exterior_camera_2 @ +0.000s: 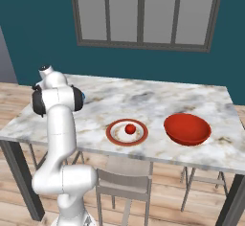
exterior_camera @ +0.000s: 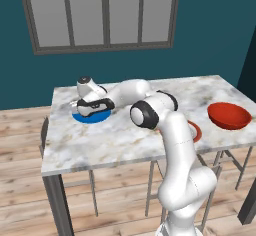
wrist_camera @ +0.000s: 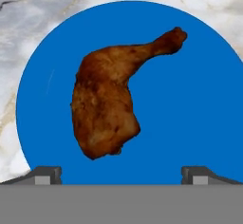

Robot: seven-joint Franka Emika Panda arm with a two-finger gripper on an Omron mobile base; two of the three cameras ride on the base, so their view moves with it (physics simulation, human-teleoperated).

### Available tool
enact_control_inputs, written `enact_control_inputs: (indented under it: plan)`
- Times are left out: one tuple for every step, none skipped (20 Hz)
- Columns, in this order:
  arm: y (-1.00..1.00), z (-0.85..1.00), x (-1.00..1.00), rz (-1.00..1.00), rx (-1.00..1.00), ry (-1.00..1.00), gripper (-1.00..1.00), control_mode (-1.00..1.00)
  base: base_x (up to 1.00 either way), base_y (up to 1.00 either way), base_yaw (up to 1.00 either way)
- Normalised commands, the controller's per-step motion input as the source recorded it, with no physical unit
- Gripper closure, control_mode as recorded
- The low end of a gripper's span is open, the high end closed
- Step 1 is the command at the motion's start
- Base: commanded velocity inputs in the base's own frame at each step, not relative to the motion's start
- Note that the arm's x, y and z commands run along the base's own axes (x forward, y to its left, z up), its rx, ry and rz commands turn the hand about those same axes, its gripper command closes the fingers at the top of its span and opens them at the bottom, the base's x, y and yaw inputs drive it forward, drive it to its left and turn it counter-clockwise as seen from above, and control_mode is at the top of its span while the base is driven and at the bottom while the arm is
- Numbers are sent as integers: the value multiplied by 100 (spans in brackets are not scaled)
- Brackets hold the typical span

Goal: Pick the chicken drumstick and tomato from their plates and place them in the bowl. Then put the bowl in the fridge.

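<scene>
Two jaws are held wide above the chicken drumstick (wrist_camera: 111, 99), which is laid on the blue plate (wrist_camera: 199, 104), untouched.

A dark brown roasted chicken drumstick (wrist_camera: 107, 107) lies flat in the middle of a plain bright blue round plate (wrist_camera: 199, 99), its thin bone end pointing toward the plate's edge. A small glossy red tomato (exterior_camera_2: 129, 129) sits at the centre of a white plate with a red-brown rim (exterior_camera_2: 115, 136). Just beside it stands a deeper red-orange bowl (exterior_camera_2: 187, 129), upright on the marble counter (exterior_camera_2: 143, 100).
</scene>
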Motion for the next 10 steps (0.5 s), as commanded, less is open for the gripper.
enact_control_inputs:
  plan:
    - [0, -8, 14, 0, 0, 0, -100, -100, 0, 0, 0]
    - [0, -6, 15, 0, 0, 0, -100, -100, 0, 0, 0]
    - [0, -4, 15, 0, 0, 0, -100, -100, 0, 0, 0]
    - [0, -2, 17, 0, 0, 0, -100, -100, 0, 0, 0]
    - [2, -3, 18, 0, 0, 0, -100, -100, 0, 0, 0]
    - [2, -2, 19, 0, 0, 0, -100, -100, 0, 0, 0]
    - [3, -3, 20, 0, 0, 0, -100, -100, 0, 0, 0]
    - [3, -2, 19, 0, 0, 0, -100, -100, 0, 0, 0]
    - [6, -4, 21, 0, 0, 0, -100, -100, 0, 0, 0]
    - [9, -3, 23, 0, 0, 0, -100, -100, 0, 0, 0]
